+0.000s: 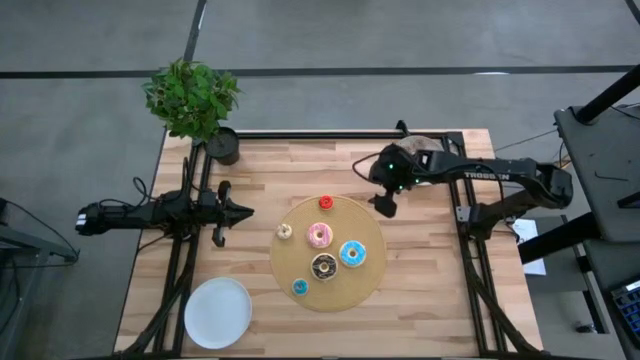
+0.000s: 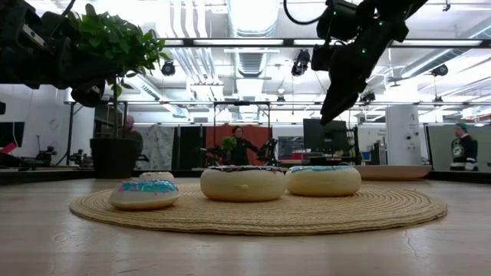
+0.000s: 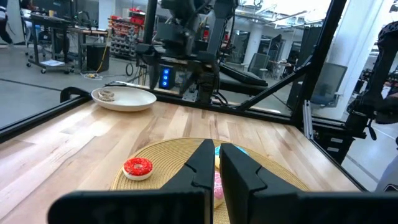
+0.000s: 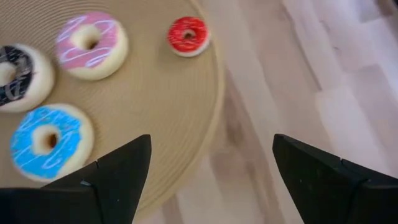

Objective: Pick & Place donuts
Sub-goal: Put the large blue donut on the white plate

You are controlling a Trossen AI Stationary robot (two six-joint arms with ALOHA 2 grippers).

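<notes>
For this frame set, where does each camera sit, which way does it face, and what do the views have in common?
High: above the table, straight down; both arms, round mat, white plate.
Low: at tabletop height, level across the mat; the right arm hangs above.
Left wrist: along the closed left gripper toward the mat.
Right wrist: down past the open right gripper at the mat edge.
Shared: both wrist views show the red donut.

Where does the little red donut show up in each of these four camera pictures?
High view: the red donut lies at the far edge of the round woven mat, nearest the right gripper.
Low view: not visible.
Left wrist view: it sits on the mat's edge, beside the left gripper.
Right wrist view: it lies near the mat's rim.
Shared landmark: the pink donut next to it.
</notes>
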